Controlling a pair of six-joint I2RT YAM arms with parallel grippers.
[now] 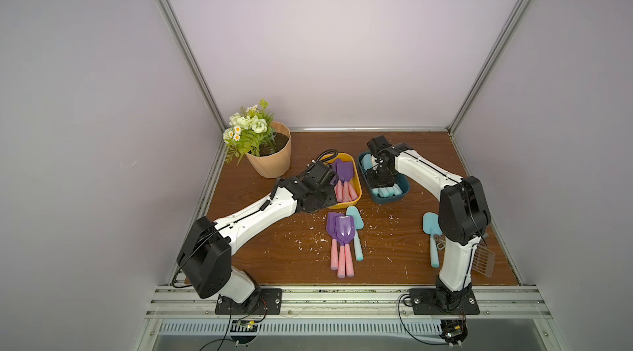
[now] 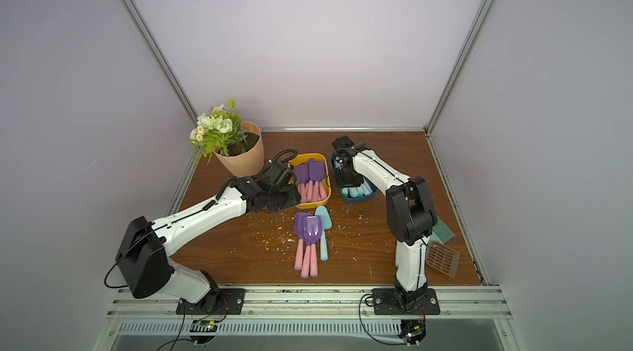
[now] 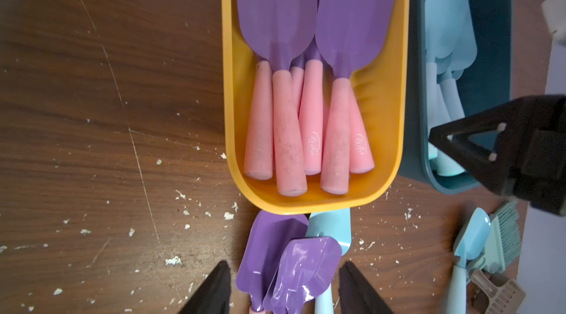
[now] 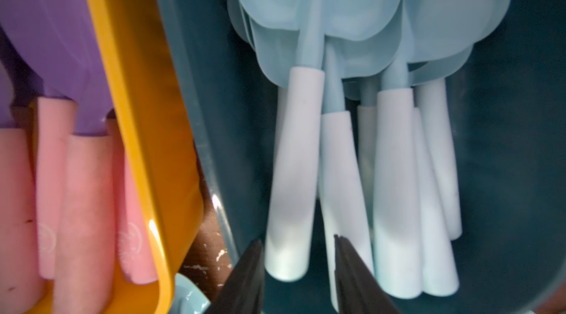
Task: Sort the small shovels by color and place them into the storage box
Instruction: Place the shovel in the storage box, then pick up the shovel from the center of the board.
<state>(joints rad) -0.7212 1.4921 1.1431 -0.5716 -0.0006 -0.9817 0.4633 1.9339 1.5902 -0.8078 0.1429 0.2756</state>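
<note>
The right gripper [image 4: 297, 239], jaws slightly apart, loosely straddles an aqua shovel [image 4: 294, 174] handle in the blue box [image 4: 514, 205], and the left gripper [image 3: 284, 262] hangs open and empty over loose shovels [image 1: 340, 229] on the table [image 1: 274, 246], so a finger lifting askew could drag that handle out.

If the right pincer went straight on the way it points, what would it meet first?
Most likely the aqua shovel handles in the teal box, just past the right pincer; depth is unclear.
</note>
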